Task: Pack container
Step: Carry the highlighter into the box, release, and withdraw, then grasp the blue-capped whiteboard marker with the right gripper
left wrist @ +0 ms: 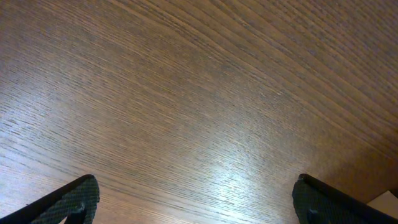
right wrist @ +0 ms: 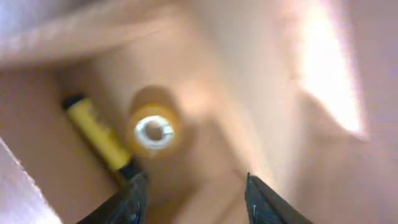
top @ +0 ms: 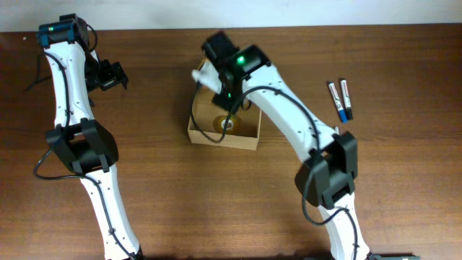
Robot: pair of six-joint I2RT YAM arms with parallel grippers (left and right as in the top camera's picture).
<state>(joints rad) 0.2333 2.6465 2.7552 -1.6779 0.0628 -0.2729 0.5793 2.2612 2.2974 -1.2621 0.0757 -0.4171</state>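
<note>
The container point(top: 220, 139), a tan cardboard box, sits open at the table's middle with its flap point(top: 203, 75) raised at the back. Inside lie a roll of yellowish tape point(top: 224, 124) point(right wrist: 153, 129) and a yellow marker point(right wrist: 96, 132) with black ends. My right gripper point(top: 227, 100) point(right wrist: 195, 194) hangs over the box's inside, open, with nothing between its fingers. Far off at the table's back left, my left gripper point(top: 110, 75) point(left wrist: 199, 205) stands wide open over bare wood. A blue-and-white pen and a black-and-white pen lie side by side on the table to the right of the box.
The right arm point(top: 289, 119) stretches from the front edge across the box's right side. The left arm point(top: 72, 123) runs along the table's left side. A pale wall edges the far side of the brown wooden table point(top: 166, 202).
</note>
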